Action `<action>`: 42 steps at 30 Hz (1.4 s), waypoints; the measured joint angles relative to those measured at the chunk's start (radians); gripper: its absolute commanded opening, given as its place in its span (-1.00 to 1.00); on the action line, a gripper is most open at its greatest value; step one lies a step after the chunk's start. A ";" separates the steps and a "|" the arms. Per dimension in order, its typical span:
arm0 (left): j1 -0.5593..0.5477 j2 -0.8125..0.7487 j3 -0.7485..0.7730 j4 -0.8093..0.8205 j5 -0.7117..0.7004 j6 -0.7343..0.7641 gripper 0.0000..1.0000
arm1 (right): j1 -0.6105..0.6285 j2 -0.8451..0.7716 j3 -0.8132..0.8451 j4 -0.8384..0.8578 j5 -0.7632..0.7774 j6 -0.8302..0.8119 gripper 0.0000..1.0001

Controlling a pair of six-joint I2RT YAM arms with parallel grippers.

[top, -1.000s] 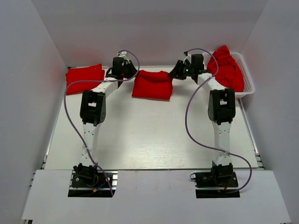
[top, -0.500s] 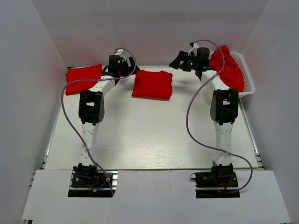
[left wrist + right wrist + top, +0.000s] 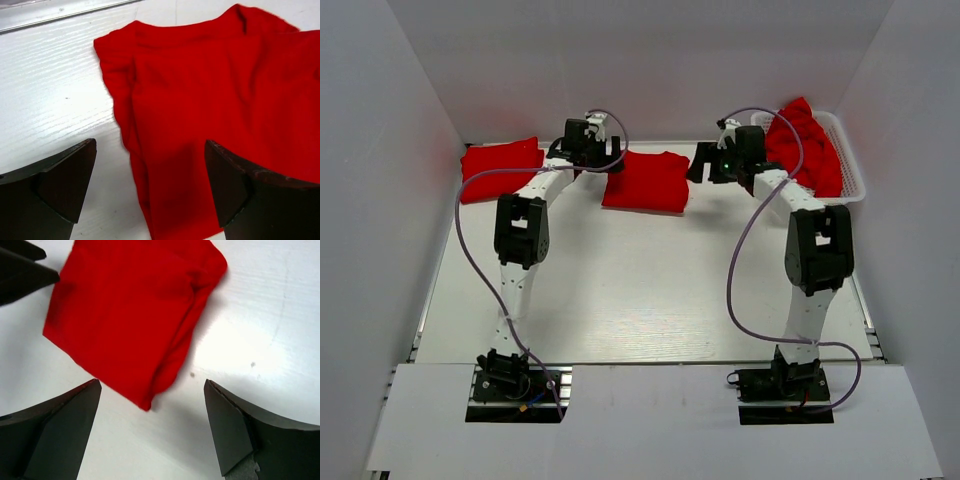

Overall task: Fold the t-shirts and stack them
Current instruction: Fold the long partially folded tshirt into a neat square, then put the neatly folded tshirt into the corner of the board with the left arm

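A folded red t-shirt point(image 3: 645, 181) lies at the back middle of the table. It fills the left wrist view point(image 3: 215, 115) and shows in the right wrist view point(image 3: 130, 315). Another folded red t-shirt point(image 3: 500, 166) lies at the back left. Unfolded red t-shirts point(image 3: 806, 145) are heaped in the basket at the back right. My left gripper point(image 3: 604, 158) is open and empty over the middle shirt's left edge. My right gripper point(image 3: 702, 163) is open and empty, just right of the same shirt.
The white lattice basket point(image 3: 852, 172) stands at the back right against the side wall. White walls close in the table on the left, back and right. The left gripper's dark fingers point(image 3: 22, 267) show in the right wrist view's top left corner.
The left gripper has come down a little toward the middle folded shirt. The left gripper stayed by the shirt's left edge. The right arm's elbow swung right.
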 measured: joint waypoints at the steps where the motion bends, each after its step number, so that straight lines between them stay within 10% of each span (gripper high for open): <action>1: -0.002 0.011 0.015 -0.015 -0.005 0.010 0.90 | 0.002 -0.029 -0.037 -0.004 0.018 -0.010 0.79; 15: -0.045 0.137 0.126 -0.116 -0.051 0.092 0.23 | 0.006 -0.492 -0.422 0.038 0.210 -0.034 0.79; 21: -0.085 0.150 0.167 -0.159 -0.109 0.117 -0.98 | 0.006 -0.670 -0.599 0.030 0.363 -0.009 0.79; 42: -0.025 -0.073 0.069 -0.290 -0.068 0.243 -1.00 | 0.005 -0.966 -0.773 -0.051 0.603 0.023 0.79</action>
